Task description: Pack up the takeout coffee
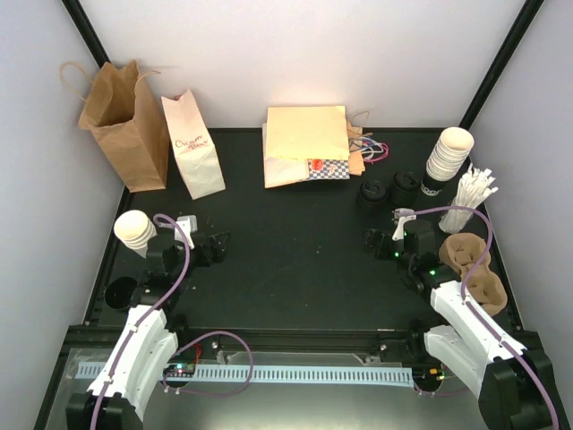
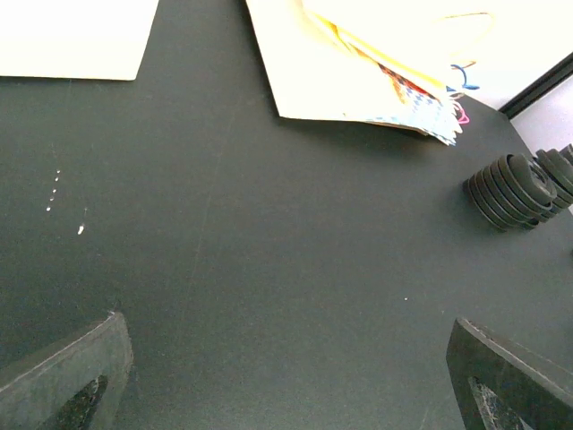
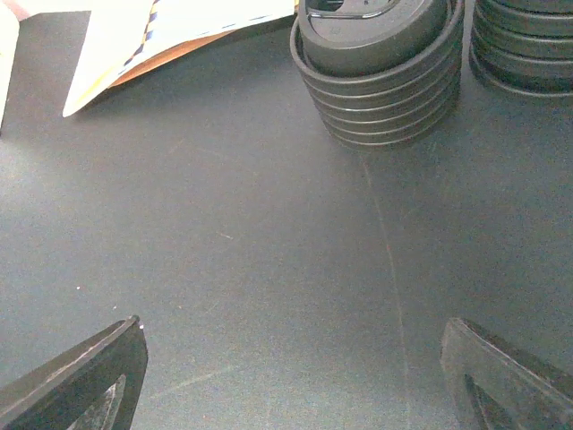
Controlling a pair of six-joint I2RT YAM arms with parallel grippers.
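Though the overhead view takes in the whole tabletop (image 1: 295,269), I cannot tell from any view where the takeout coffee is. A dark round shape (image 1: 121,291) at 8 o'clock on the tabletop's edge is too dim to name.

The left hand (image 1: 218,246) sits at 9 o'clock and the right hand (image 1: 376,242) at 3 o'clock, both spread wide and holding nothing.

Only the overhead view shows the brown bag (image 1: 121,116) at 11 o'clock, the white bag (image 1: 194,148) beside it, the lidless cream cups (image 1: 134,229) by the left arm, and the cup carriers (image 1: 470,264) at 4 o'clock.

The right wrist view alone brings the stacked black lids (image 3: 376,63) close, at 12 o'clock and well apart from its fingers (image 3: 81,385). The left wrist view has those stacks at 2 o'clock and the flat paper bags (image 2: 358,63) at 12.
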